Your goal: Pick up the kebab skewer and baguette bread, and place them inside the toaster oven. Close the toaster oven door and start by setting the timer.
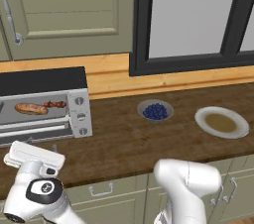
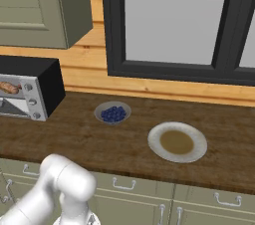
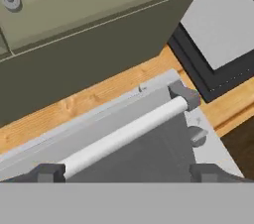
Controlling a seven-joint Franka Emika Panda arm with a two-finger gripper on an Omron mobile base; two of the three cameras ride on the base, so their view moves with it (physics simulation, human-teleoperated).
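Gripper (image 3: 127, 172) wide open under toaster oven door (image 3: 144, 153) handle (image 3: 124, 136); baguette bread (image 1: 31, 108) + kebab skewer (image 1: 55, 104) inside, so push door up evenly w/o slipping off.

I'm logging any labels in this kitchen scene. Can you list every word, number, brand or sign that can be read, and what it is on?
There is no readable text in these pictures.
Toaster oven: no brand name or writing shows on its front.
Knobs: faint marks beside them, too small and blurred to read.
Bowl of blueberries and plate: no markings.
Cabinet fronts: plain.
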